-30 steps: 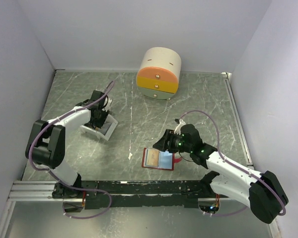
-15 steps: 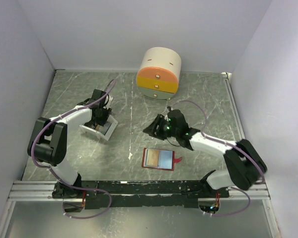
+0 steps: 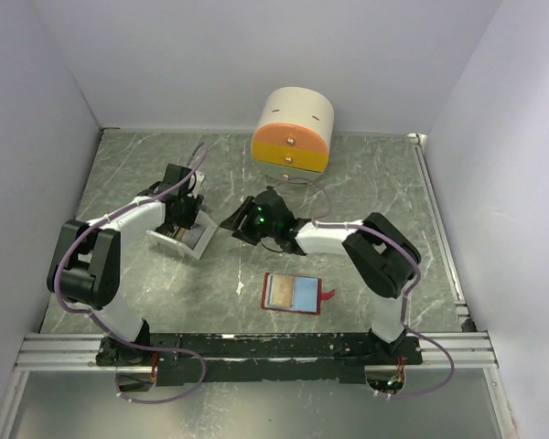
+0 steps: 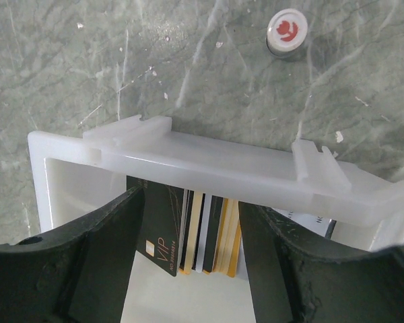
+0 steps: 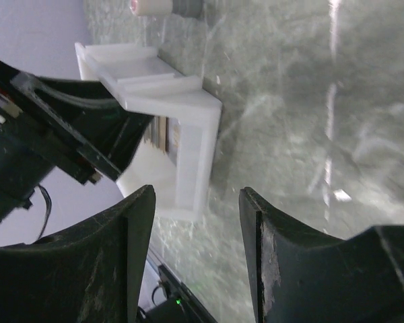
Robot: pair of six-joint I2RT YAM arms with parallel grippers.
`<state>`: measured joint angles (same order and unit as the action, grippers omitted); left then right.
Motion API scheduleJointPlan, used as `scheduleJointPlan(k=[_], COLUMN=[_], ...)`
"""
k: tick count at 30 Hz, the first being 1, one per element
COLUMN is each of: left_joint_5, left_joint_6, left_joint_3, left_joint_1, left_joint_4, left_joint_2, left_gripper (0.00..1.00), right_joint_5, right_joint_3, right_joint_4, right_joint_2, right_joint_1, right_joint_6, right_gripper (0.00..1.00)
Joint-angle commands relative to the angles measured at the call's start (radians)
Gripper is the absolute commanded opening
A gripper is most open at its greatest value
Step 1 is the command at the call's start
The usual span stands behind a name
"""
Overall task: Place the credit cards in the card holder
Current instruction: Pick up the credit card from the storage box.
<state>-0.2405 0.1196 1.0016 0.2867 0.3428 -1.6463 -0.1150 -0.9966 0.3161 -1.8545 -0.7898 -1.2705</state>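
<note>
Top view first: the left pincer (image 3: 185,218) is down over the white tray (image 3: 199,240) on the left of the counter (image 3: 375,183). The right arm is stretched right across, its right pincer (image 3: 234,222) just beside that tray's right side. The card holder (image 3: 293,293) lies open and flat near the front edge, well apart from the tray, red rim showing round pale-blue and tan sleeves. Behind it all stands the drawer box (image 3: 293,134).

Over to the left wrist, and here is the relation that counts. The credit cards (image 4: 202,232) stand on edge in the tray, packed face to face, their long edges running straight away from the camera. The stack sits squarely between the two fingers (image 4: 104,256). The left pincer is spread wide with a jaw on either flank, so closing would squeeze the faces. A dark card marked VIP (image 4: 160,232) leans on the left of the pack, with orange-gold and pale ones beside it. No card is lifted. A small round red-and-white cap (image 4: 287,31) sits on the counter beyond.

Right wrist now: its jaws are apart and empty, looking at the tray from the side, with the left arm's dark fingers inside it. Clearly the left arm is the nearer one, and my read is that it picks.
</note>
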Motion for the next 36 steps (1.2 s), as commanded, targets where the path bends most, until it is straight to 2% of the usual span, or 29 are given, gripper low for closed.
scheduleJointPlan(k=[1,10,14,18,20,24,29,32,36], left_joint_5=[-0.012,0.009,0.05,0.101,0.093,0.078,0.027,-0.054,-0.097], left_joint_6=[0.015,0.024,0.022,0.021,0.024,0.028,0.035,0.043,0.044], left_joint_3=[-0.028,-0.039,-0.034,-0.042,-0.05,-0.047,-0.043,-0.041,-0.04], left_joint_1=[-0.018,-0.024,-0.024,-0.024,-0.024,-0.026,-0.026,-0.027,-0.027], left_joint_4=[-0.049,-0.068,-0.065,-0.074,-0.085,-0.081,-0.085,-0.082,-0.092], left_joint_2=[0.025,0.02,0.009,0.017,0.02,0.009,-0.013,-0.011,0.037], left_gripper=[0.69,0.7,0.7,0.7,0.7,0.7,0.68,0.65,0.58], right_joint_5=[0.066,0.041,0.042,0.046,0.055,0.064,0.093,0.096,0.119], right_joint_3=[-0.112,-0.243,-0.305,-0.292,-0.308,-0.312,-0.293,-0.289,-0.251], right_joint_4=[0.028,0.001,-0.024,-0.002,-0.035,-0.06,-0.082,-0.091,-0.089], right_joint_2=[-0.084,-0.287,-0.336,-0.35,-0.36,-0.362,-0.332,-0.322,-0.295], right_joint_1=[-0.035,-0.07,-0.087,-0.088,-0.088,-0.087,-0.088,-0.088,-0.088], right_joint_6=[-0.038,-0.076,-0.045,-0.049,-0.04,-0.024,0.004,0.016,0.02], right_gripper=[0.54,0.55,0.54,0.52,0.5,0.38,0.33,0.31,0.28])
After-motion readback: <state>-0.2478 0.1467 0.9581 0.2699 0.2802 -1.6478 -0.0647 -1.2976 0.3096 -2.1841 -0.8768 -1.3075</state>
